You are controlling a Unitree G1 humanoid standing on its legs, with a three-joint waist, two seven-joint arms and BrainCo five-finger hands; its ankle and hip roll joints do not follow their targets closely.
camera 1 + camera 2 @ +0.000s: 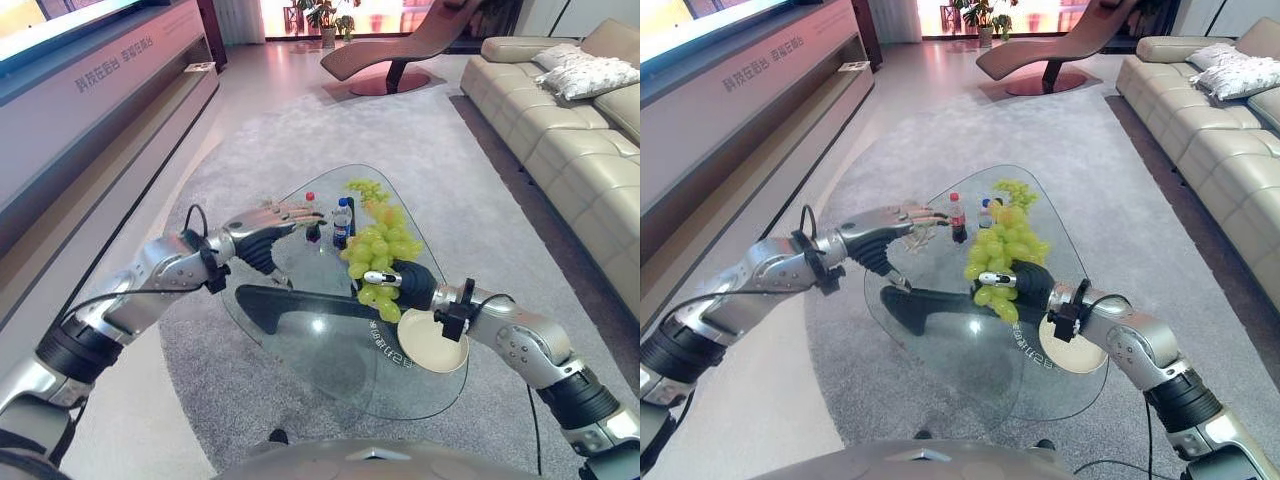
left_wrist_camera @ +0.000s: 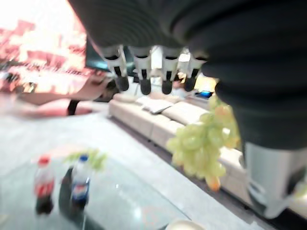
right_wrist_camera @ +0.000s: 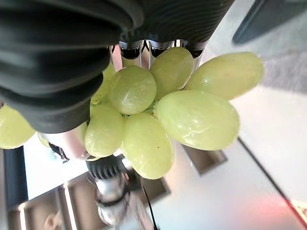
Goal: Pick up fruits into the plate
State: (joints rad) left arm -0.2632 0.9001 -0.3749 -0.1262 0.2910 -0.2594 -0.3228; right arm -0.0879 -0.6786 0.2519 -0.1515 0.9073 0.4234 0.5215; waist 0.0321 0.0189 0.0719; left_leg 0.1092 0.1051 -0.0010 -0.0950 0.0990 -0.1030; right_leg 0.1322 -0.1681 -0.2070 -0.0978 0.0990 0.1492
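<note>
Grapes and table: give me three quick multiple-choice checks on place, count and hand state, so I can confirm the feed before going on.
1. Where is the grape bunch?
A. lying on the plate
B. held up in the right hand
C. on the carpet

2. How many small bottles stand on the glass table?
A. two
B. four
C. none

3. How is the left hand?
A. curled round a bottle
B. pinching grapes
C. fingers straight, holding nothing

Answers: 1 B, the right wrist view shows fingers round the grapes, and the plate lies bare. 2 A, a red-capped and a blue-capped one stand side by side. 3 C, its fingers stretch out above the table.
</note>
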